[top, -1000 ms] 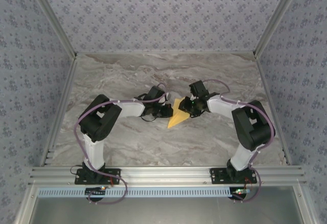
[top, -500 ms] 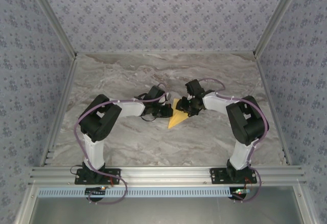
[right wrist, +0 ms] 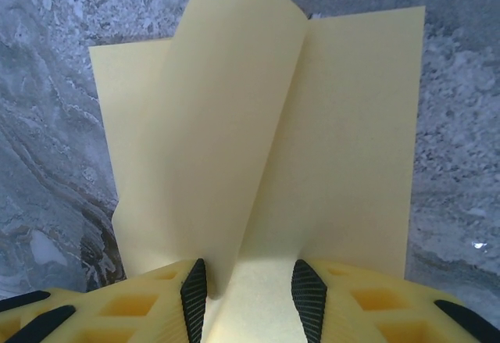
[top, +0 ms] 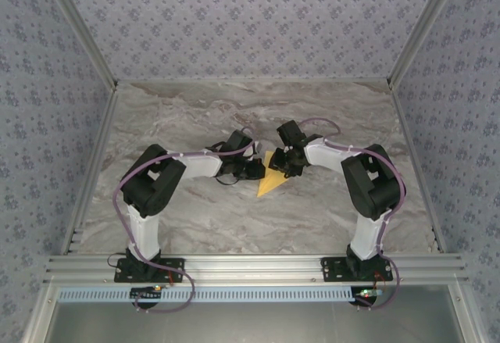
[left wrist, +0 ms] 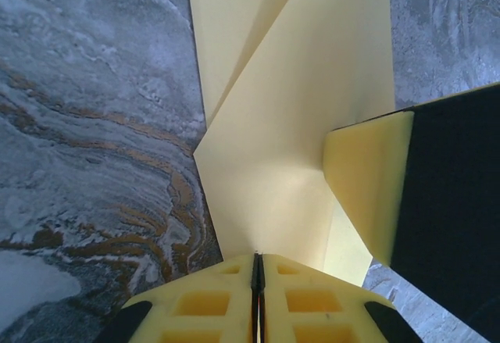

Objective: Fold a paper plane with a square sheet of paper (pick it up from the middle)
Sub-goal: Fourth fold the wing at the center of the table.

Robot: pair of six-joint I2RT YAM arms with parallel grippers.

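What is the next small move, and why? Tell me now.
Probably close the right gripper on the raised flap. The flap stands between its open jaws, while the shut left gripper rests at the edge of the folded paper, seemingly steadying it.

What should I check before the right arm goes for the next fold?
1. Left gripper shut at the near edge of the paper sheet: ok.
2. Sheet really pinched between the left fingers: cannot tell.
3. Right gripper lined up on the raised flap: ok, the flap stands between its open jaws.
4. Flap clamped: not ok, a gap shows beside it.
5. Rest of the sheet flat on the table: ok in the right wrist view.
6. Room between the two grippers: cannot tell, they sit close together over the sheet.
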